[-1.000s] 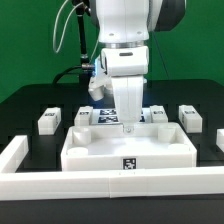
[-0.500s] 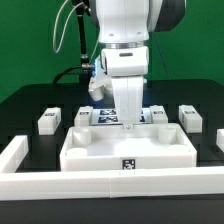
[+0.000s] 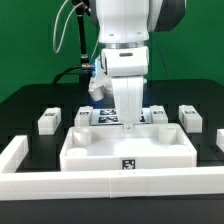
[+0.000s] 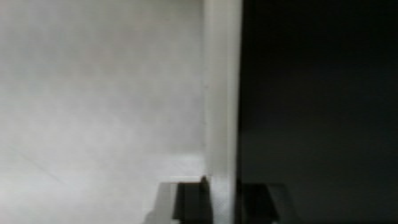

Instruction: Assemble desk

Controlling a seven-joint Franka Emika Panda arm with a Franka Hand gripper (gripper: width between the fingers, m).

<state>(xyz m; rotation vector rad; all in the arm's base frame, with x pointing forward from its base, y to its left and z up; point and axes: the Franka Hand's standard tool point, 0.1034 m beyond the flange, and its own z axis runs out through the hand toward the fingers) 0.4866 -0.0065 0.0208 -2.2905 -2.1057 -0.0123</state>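
- Exterior view's left: 2 loose legs, the outer left leg [image 3: 50,121] and the inner left leg [image 3: 82,117], are seen lying on the black bench [image 3: 25,100], apart from the tabletop [image 3: 90,160].
- Centre: the tabletop is set rim-up just behind the border wall [image 3: 60,187], and no leg is fitted.
- The hand [image 3: 127,124] is placed at the tabletop's back rim. In the wrist view the hand [image 4: 222,203] is seen narrow, with 1 finger on each side of the rim wall. The wall is actually clamped.
- Exterior view's right: 2 more legs are noted, the inner right leg [image 3: 187,117] and the outer right leg [image 3: 221,141], the latter cut by the frame.
- Risks, as judged:
  - The thin wall may be pinched off-centre, so the panel could pivot or slip once moved.
  - Its front edge could be jammed against the border wall.
  - The inner legs could be knocked by a swung corner.
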